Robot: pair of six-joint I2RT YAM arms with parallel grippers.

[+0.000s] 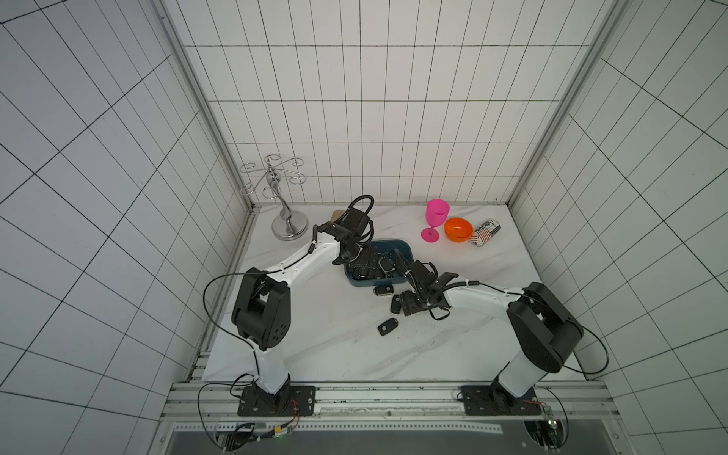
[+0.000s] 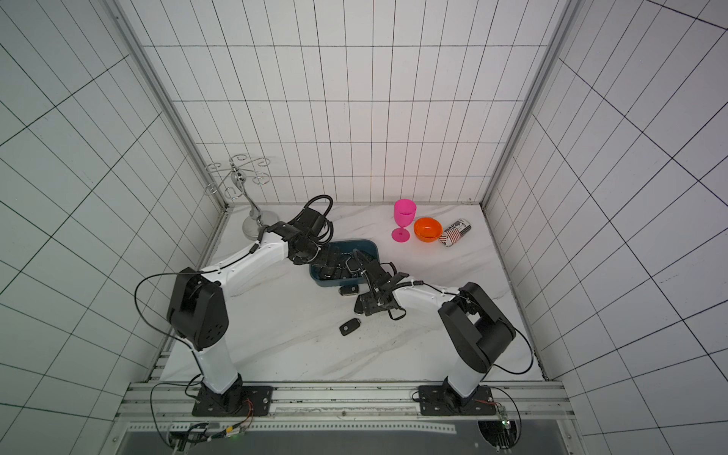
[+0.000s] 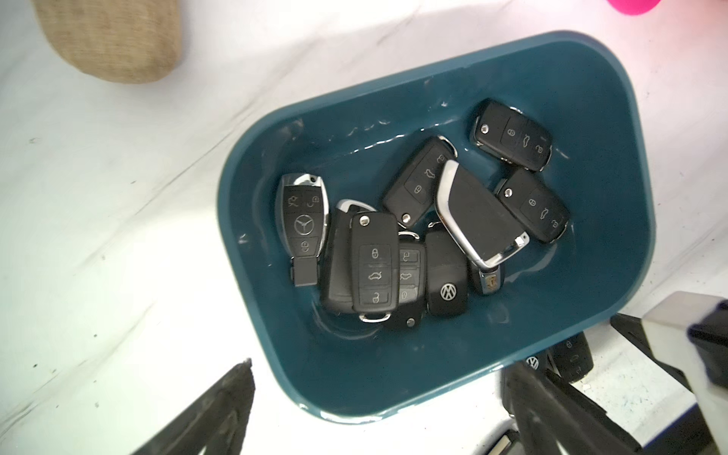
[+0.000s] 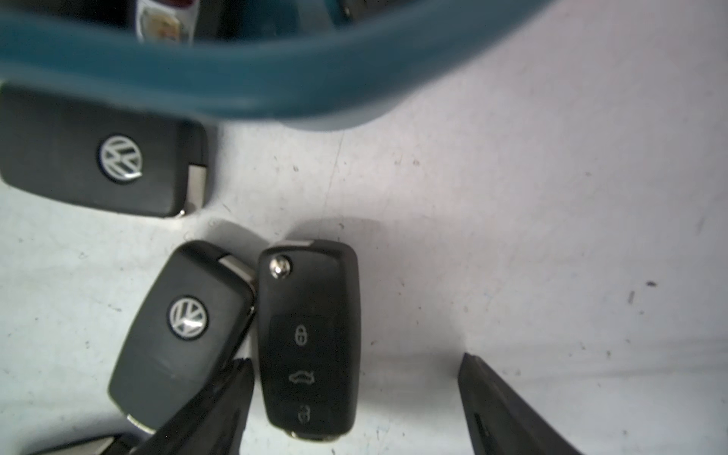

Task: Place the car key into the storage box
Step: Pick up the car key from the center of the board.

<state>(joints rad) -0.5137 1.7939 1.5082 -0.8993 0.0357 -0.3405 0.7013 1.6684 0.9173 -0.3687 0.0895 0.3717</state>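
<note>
Top views: both arms cover parts of the storage box [image 1: 398, 246], and neither gripper's fingertips can be made out there. The left wrist view opens it up: a pile of keys [image 3: 374, 260] on the box floor, the left gripper [image 3: 384, 378] over one short end, fingers spread wide, holding nothing.

Right wrist view: the car key [image 4: 309, 338] lies buttons-up on the table [image 4: 551, 236], just outside the box wall, between the spread fingers of the right gripper [image 4: 356, 362]. One finger sits at the seam with a badge-up key [image 4: 181, 335]; the other stands apart, bare marble between — nothing gripped. A third key [image 4: 98, 157] against the box is cut off by the frame edge. Another loose key [image 1: 387, 327] shows in both top views.
</note>
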